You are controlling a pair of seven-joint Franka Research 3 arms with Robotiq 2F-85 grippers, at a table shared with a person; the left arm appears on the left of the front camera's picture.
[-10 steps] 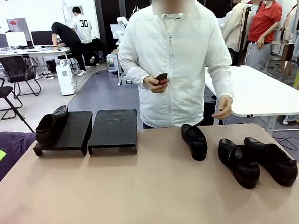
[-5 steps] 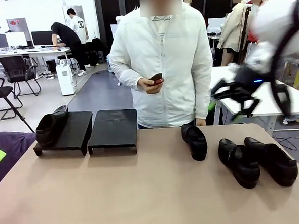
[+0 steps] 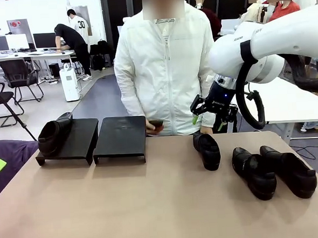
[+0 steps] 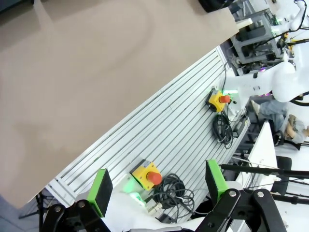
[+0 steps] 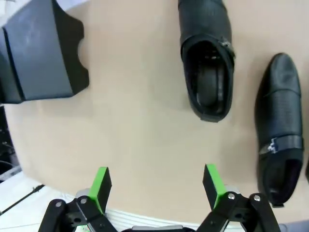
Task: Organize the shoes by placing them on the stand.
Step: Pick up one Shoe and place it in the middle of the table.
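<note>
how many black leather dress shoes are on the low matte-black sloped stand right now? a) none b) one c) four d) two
b, a single black leather dress shoe rests on the left tray of the matte-black sloped stand; the rest stand on the tan table.

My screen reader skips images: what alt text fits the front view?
The right arm's open claw hovers above a lone black shoe, two more shoes to its right. A fourth shoe sits on the stand; a person stands behind.
</note>
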